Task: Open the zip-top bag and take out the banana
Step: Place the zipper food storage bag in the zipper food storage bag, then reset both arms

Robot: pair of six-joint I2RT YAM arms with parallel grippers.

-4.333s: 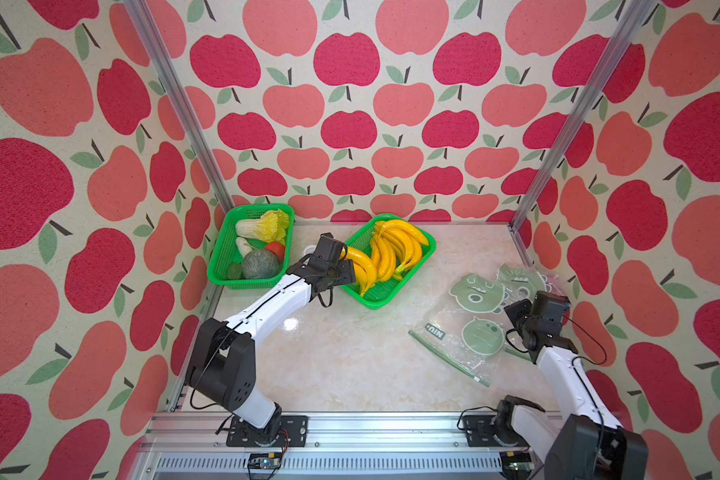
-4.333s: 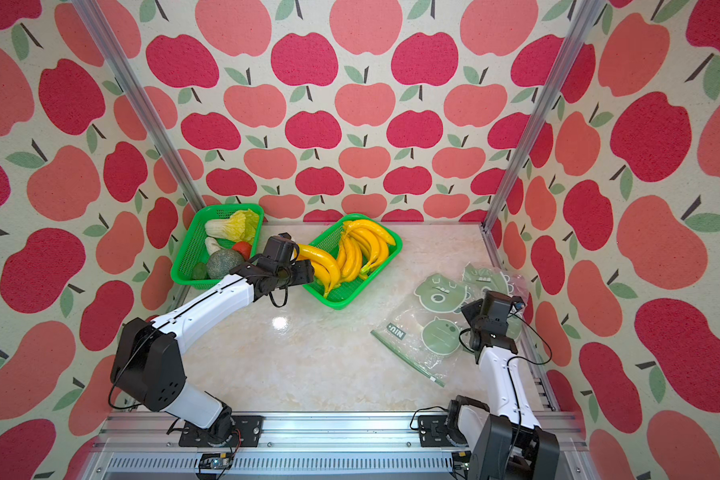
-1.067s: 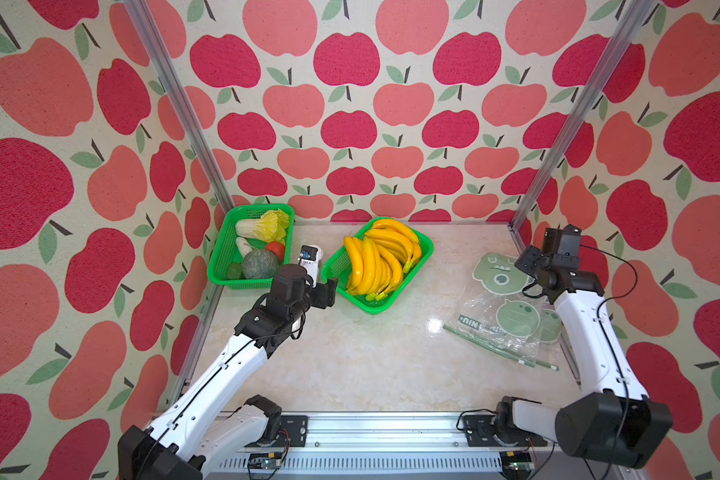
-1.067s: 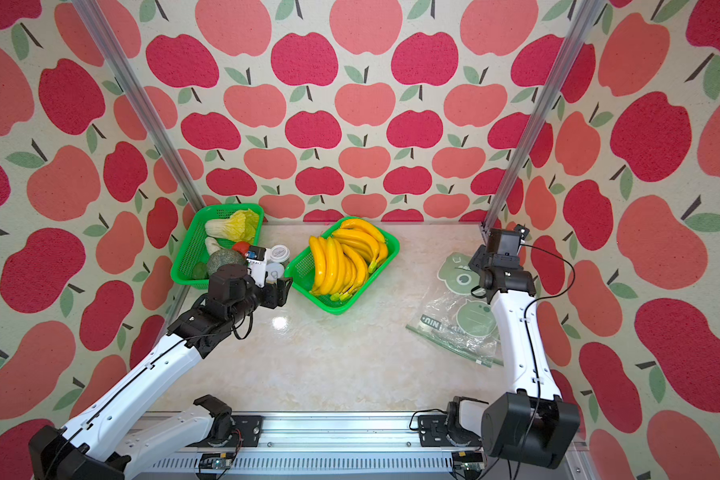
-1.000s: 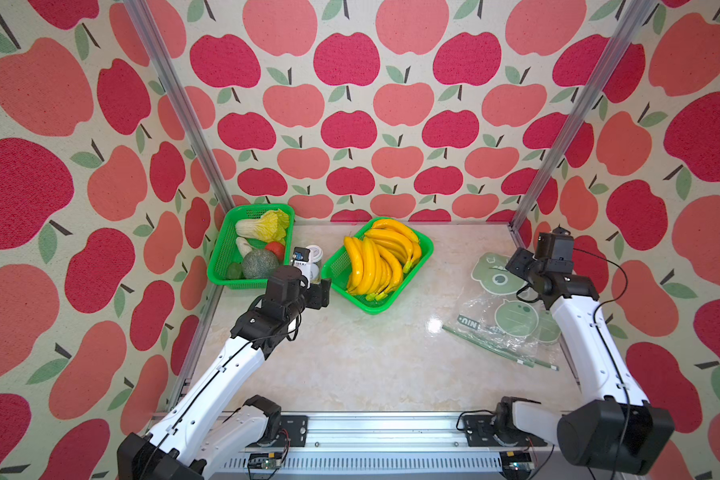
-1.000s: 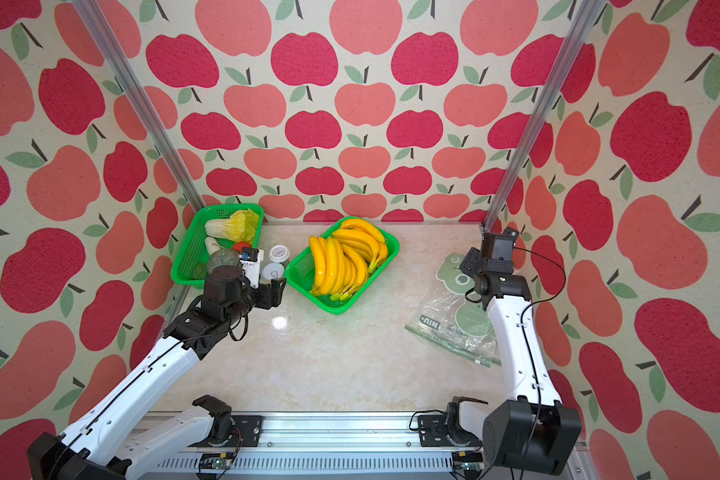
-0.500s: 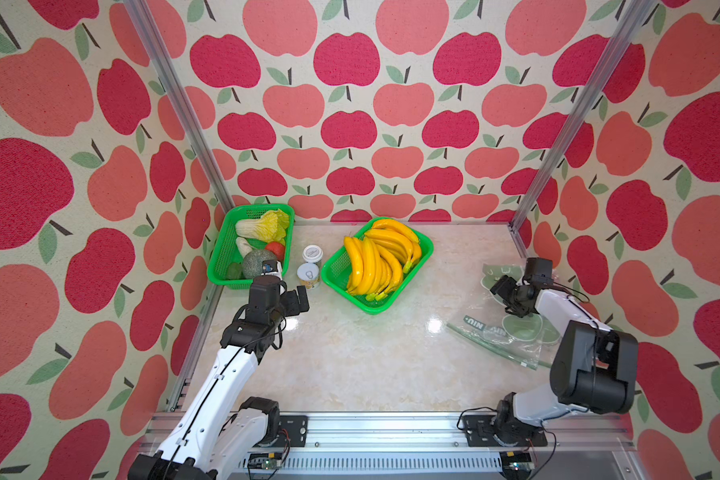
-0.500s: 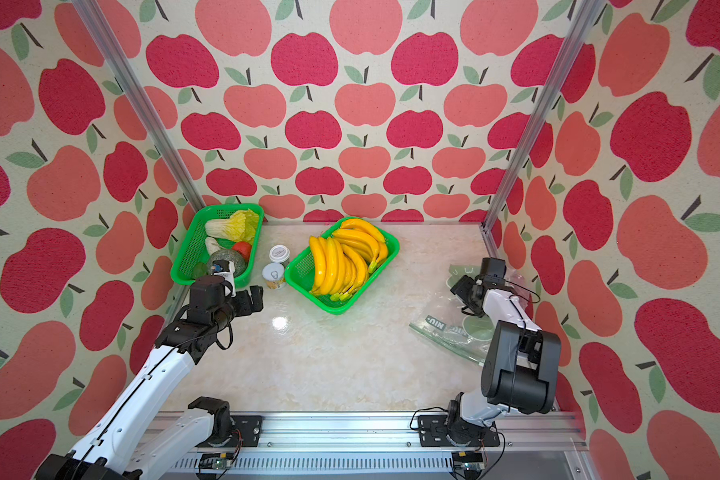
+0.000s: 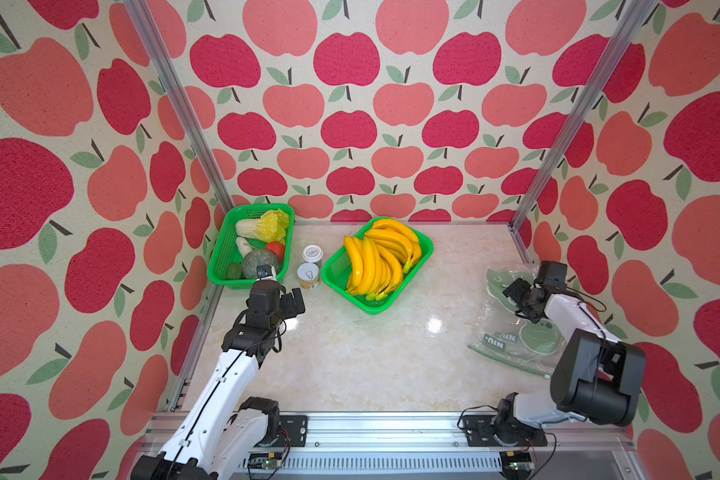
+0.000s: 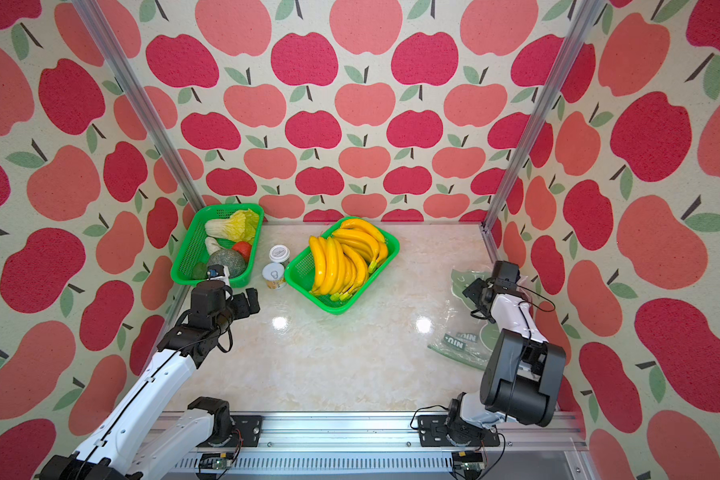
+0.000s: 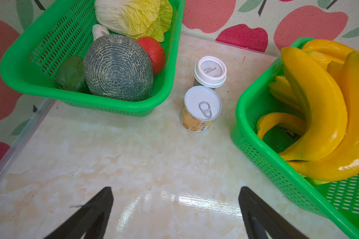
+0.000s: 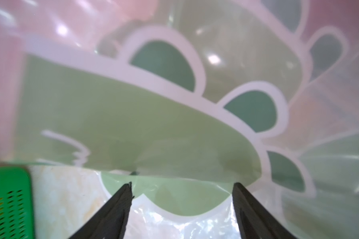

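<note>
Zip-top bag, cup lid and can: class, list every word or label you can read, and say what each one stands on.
"NIU+": white letters on a dark label on the zip-top bag, upside down in a top view.
Too small to read: two lines of Chinese characters on the cup lid.
Too blurred to read: the side print on the can.
</note>
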